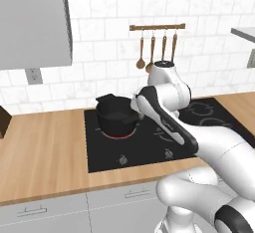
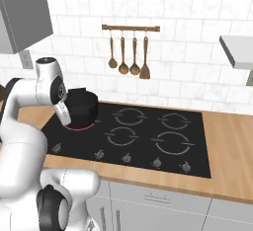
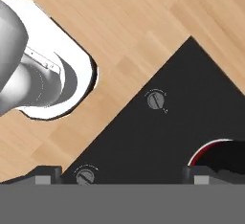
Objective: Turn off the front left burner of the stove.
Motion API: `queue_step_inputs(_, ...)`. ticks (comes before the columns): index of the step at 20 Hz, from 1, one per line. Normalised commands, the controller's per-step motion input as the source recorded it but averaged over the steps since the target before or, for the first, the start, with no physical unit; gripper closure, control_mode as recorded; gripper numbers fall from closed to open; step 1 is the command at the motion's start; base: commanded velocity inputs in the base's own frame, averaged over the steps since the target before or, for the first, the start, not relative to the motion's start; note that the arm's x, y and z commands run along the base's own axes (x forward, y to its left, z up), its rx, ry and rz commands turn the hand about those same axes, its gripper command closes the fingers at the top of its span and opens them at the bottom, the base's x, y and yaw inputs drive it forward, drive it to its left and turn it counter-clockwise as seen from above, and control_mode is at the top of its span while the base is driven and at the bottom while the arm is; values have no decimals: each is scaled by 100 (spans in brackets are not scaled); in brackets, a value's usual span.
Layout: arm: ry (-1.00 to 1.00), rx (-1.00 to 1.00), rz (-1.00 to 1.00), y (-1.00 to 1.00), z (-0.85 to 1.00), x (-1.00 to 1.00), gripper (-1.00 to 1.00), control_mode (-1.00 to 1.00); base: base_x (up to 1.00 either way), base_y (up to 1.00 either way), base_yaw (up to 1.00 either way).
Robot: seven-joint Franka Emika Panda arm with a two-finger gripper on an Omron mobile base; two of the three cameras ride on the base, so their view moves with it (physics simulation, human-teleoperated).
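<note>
- Looking from the left base view: the stove (image 1: pixel 102 147) is a black glass top set in the wooden countertop (image 1: pixel 40 152). A black pot (image 1: pixel 115 115) stands on the front left burner (image 1: pixel 119 134), whose red glow shows as an arc under the pot's near side. Small knobs sit along the stove's near edge, one (image 1: pixel 122 160) roughly in line with the pot, another (image 1: pixel 168 153) further right. The arm's forearm crosses in front of the pot's right side; the hand itself is hidden behind it, so jaw state cannot be read here.
- Right base view: the pot (image 2: pixel 81 107) sits at the stove's left end on the red ring (image 2: pixel 79 126). A row of knobs runs along the near edge; the leftmost (image 2: pixel 57 147) lies nearest the glowing burner. The arm's wrist hangs beside the pot, above that left corner.
- Hand view: the gripper (image 3: pixel 122 174) looks down on the stove's corner, jaws spread wide with nothing between them. One knob (image 3: pixel 84 175) lies just inside the left fingertip (image 3: pixel 45 174); a second knob (image 3: pixel 156 100) lies well ahead, up the frame. The burner's red rim (image 3: pixel 203 150) shows beside the right fingertip (image 3: pixel 198 174).
- Judgement: which knob governs this burner cannot be told; the near knob is off-centre towards the left finger, so a sideways shift seems needed before closing.
</note>
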Motion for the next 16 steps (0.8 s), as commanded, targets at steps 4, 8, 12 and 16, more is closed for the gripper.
queue_step_inputs(4, 0, 0, 26, 10, -20, -24, -100, -100, 0, 0, 0)
queue_step_inputs(8, 0, 0, 17, 0, -18, -17, -100, -100, 0, 0, 0)
queue_step_inputs(12, 0, 0, 14, 6, -29, -3, -100, -100, 0, 0, 0)
queue_step_inputs(16, 0, 0, 13, 31, -24, 0, -100, -100, 0, 0, 0)
